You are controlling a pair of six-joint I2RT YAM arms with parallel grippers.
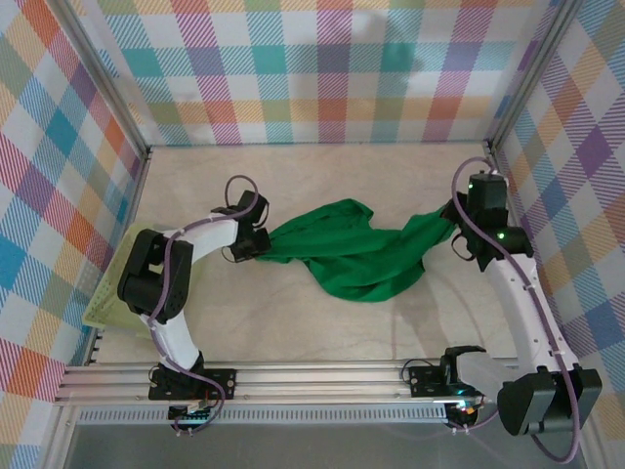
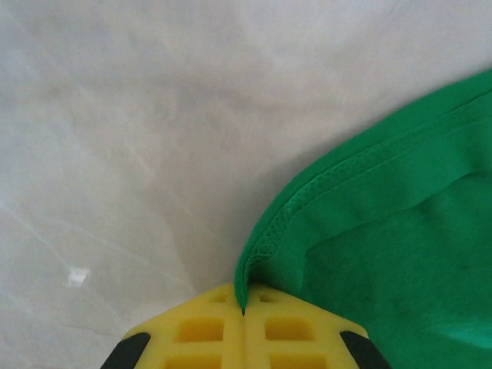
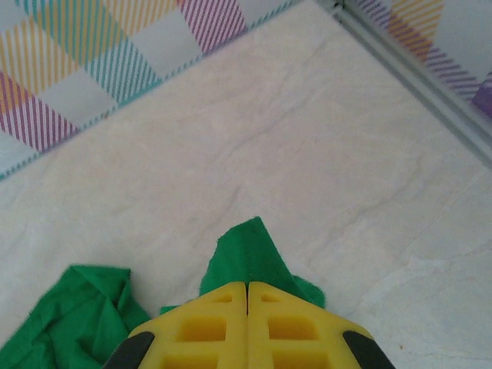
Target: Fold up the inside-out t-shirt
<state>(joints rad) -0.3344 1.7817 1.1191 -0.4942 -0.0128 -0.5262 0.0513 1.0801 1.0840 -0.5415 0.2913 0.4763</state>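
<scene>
Two grippers each pinched one end of the inside-out t-shirt (image 1: 356, 256), which stretched in a crumpled band across the middle of the tabletop (image 1: 293, 337) between them. The left gripper (image 1: 256, 242) was clamped on the shirt's left end. In the left wrist view its yellow fingers (image 2: 207, 330) met with a thin fold of green cloth caught in the line between them. From there a stitched hem (image 2: 323, 181) curved up and to the right over the pale surface.

The right gripper (image 1: 457, 220) was closed on the shirt's right end, near the right plaid wall (image 1: 576, 147). In the right wrist view its own yellow fingers were pressed together, with a pointed flap (image 3: 244, 250) of green cloth sticking out just past the tips. More bunched cloth lay at the lower left of that view.

From above, the shirt was widest at its centre, bulging toward the near edge and narrowing to a twisted strip at each gripper. Its right end was lifted well off the tabletop, but whether its left end was lifted off it could not be told. A pale yellow-green mesh basket (image 1: 101, 301) sat at the left edge, beside the left arm and well apart from the shirt.
</scene>
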